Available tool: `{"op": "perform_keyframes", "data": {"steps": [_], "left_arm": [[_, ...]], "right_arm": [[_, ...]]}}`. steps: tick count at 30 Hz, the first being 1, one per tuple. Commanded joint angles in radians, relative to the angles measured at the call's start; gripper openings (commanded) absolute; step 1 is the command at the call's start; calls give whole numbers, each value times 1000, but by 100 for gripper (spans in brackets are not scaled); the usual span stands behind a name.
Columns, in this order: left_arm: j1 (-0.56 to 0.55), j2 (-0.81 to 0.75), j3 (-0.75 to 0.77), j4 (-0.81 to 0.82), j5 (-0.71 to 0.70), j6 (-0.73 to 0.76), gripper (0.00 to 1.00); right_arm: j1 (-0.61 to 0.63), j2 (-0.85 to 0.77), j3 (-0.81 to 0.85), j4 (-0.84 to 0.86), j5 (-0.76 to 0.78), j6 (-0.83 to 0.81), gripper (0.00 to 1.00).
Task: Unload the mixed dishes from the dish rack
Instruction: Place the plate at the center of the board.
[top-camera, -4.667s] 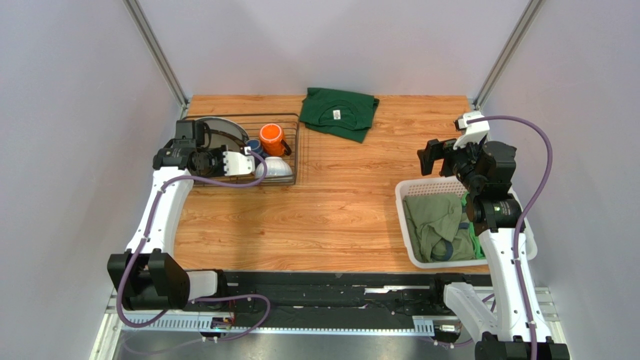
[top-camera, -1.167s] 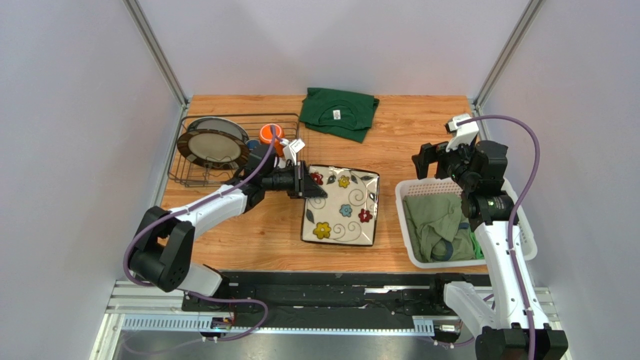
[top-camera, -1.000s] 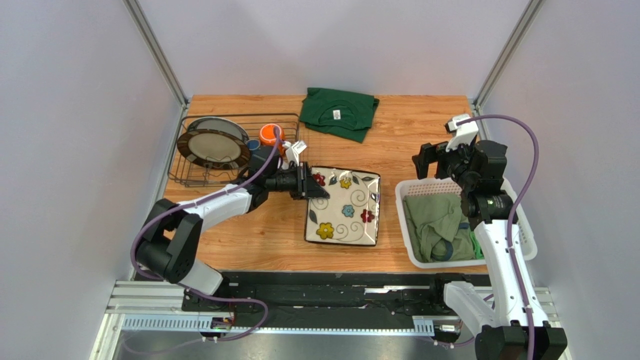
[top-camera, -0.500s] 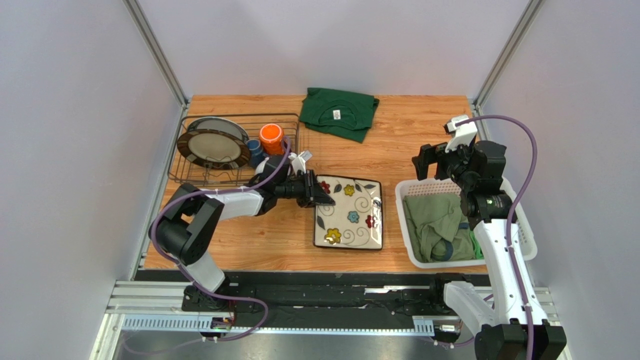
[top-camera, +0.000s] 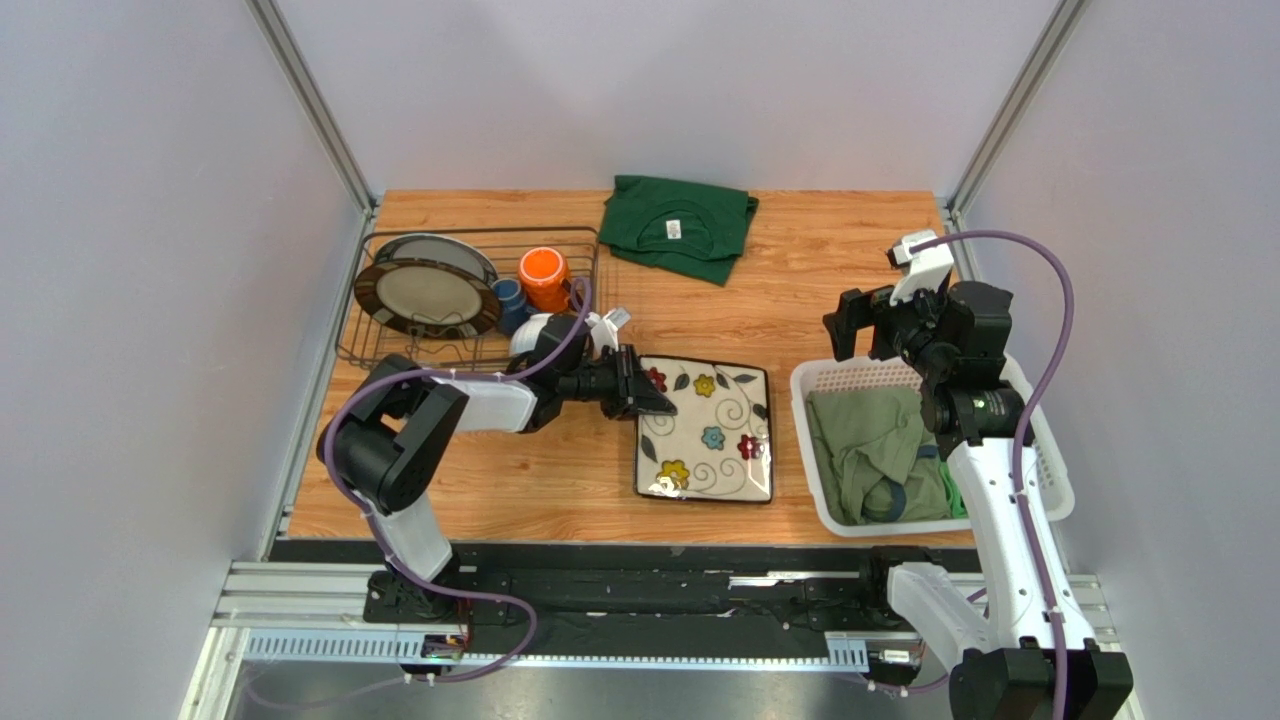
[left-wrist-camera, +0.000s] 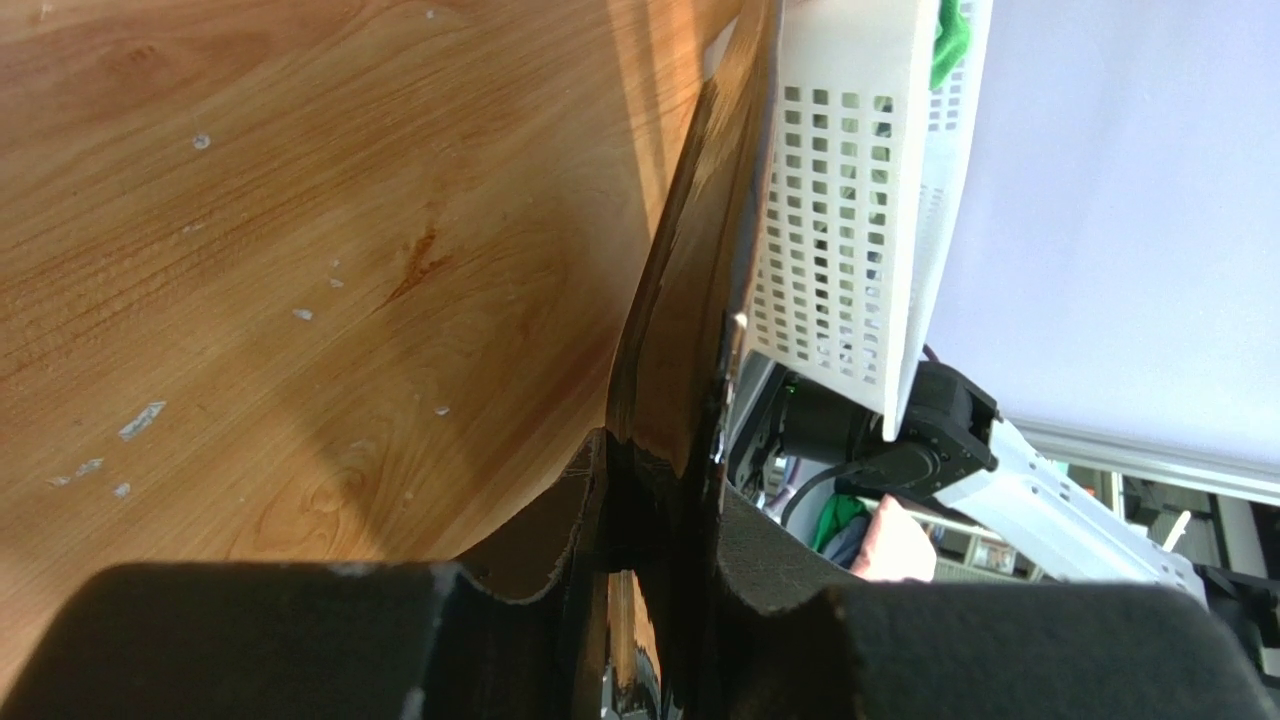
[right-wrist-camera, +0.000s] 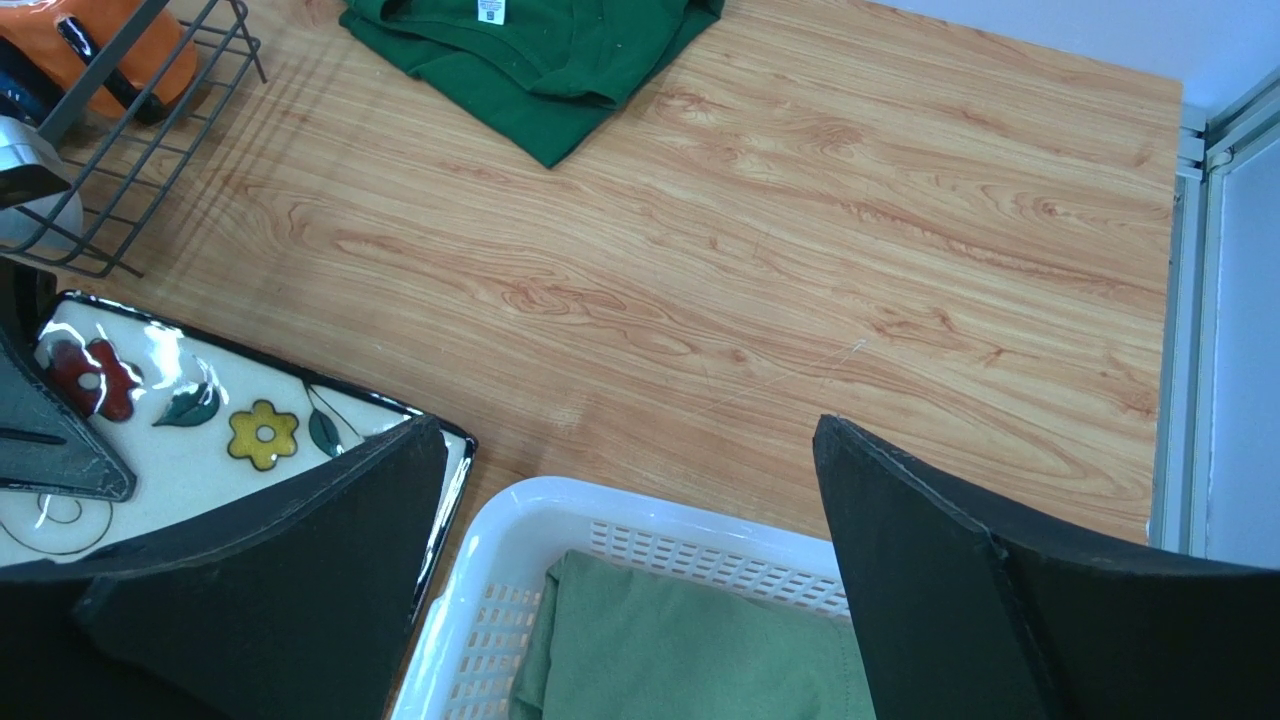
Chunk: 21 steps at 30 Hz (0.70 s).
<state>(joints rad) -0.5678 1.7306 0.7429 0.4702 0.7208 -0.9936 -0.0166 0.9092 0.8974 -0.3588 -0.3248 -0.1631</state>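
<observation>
Between the dish rack (top-camera: 394, 354) and the white basket (top-camera: 857, 366), the left gripper (top-camera: 649, 393) pinched the left edge of the square flowered plate (top-camera: 709, 435) over the table (top-camera: 781, 255). The right gripper (right-wrist-camera: 624, 450) hung wide open above that basket.

White arms (top-camera: 484, 402), black joints (top-camera: 980, 408), purple cables (top-camera: 1064, 288)

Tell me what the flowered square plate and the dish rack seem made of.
Square plate: likely glazed ceramic, going by its glossy cream face, painted flowers and bright reflections. Dish rack: thin dark wire, probably coated metal; the finish is hard to judge.
</observation>
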Motion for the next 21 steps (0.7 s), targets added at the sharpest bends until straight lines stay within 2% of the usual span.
{"op": "perform_keyframes", "data": {"steps": [1, 12, 21], "left_arm": [[-3, 4, 47, 182, 103, -83, 0], [-3, 46, 50, 206, 106, -108, 0], [-20, -35, 39, 120, 55, -24, 0]], "right_arm": [[-6, -4, 3, 40, -16, -15, 99], [-6, -3, 3, 38, -22, -13, 99], [-6, -3, 5, 37, -22, -16, 99]]}}
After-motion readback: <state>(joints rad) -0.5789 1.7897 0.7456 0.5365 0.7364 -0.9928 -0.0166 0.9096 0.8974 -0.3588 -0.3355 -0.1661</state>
